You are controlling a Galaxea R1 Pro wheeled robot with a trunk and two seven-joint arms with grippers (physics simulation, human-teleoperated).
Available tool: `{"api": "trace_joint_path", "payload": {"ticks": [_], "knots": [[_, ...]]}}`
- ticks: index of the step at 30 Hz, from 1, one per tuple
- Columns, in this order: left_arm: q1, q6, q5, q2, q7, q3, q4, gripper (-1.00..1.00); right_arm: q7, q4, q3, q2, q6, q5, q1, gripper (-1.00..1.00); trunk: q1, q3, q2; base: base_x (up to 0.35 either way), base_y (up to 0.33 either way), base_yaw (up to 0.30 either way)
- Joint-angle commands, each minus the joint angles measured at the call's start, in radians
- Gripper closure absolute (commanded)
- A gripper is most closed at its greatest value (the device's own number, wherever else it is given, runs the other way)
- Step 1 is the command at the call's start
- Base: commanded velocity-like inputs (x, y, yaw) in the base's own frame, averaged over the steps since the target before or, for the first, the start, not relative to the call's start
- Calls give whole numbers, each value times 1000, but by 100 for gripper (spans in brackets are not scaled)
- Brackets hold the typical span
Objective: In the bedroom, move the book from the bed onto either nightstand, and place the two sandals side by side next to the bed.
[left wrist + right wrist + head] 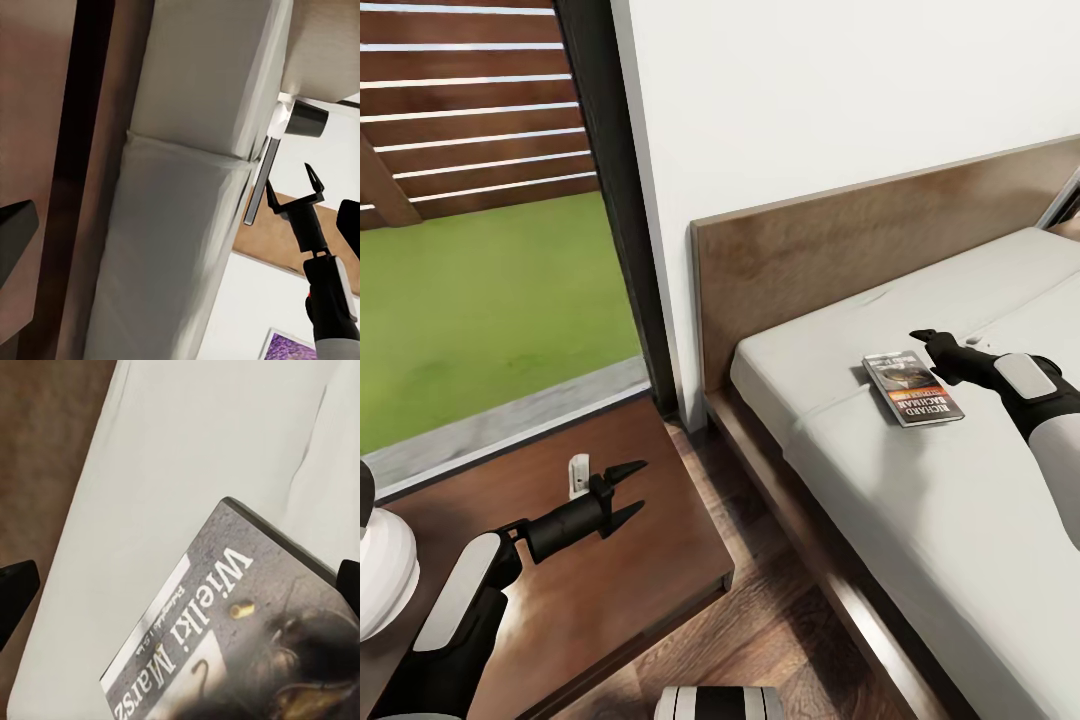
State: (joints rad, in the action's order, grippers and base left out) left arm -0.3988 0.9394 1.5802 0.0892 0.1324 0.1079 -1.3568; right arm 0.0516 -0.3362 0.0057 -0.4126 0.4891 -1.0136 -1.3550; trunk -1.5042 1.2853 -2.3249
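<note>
Item: book point(913, 388). Lying flat on the bed point(920, 500) mattress, near the headboard, cover up, unheld.

Item: right gripper point(928, 343). Hovering just beyond the book's far edge, low over the mattress; jaws spread wide, gripping nothing. The right wrist view is looking down on the cover point(240, 637) with both fingertips at the frame's sides.

Item: left gripper point(628, 490). Hanging above the nightstand point(660, 590), jaws released, empty.

Item: nightstand. Standing just beside the bed; a small white object point(578, 474) and a white rounded thing point(382, 570) are sitting on its top.

Risks: the book is thin and flat, so closing fingers are likely to slide over the cover or push it along the mattress; a shallow corner pinch could let it swing and drop. Setting it down may knock the white object.
</note>
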Motion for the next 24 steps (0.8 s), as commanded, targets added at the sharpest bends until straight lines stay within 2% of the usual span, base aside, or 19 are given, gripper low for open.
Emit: {"api": "trace_joint_path", "payload": {"ticks": [1, 24], "knots": [[-1, 4, 11, 0, 10, 1, 0, -100, 1, 5, 5, 0, 3, 6, 0, -100, 0, 1, 0, 0, 0, 0], [-1, 4, 11, 0, 10, 1, -1, -100, -4, 10, 3, -2, 2, 7, 0, -100, 0, 1, 0, 0, 0, 0]]}}
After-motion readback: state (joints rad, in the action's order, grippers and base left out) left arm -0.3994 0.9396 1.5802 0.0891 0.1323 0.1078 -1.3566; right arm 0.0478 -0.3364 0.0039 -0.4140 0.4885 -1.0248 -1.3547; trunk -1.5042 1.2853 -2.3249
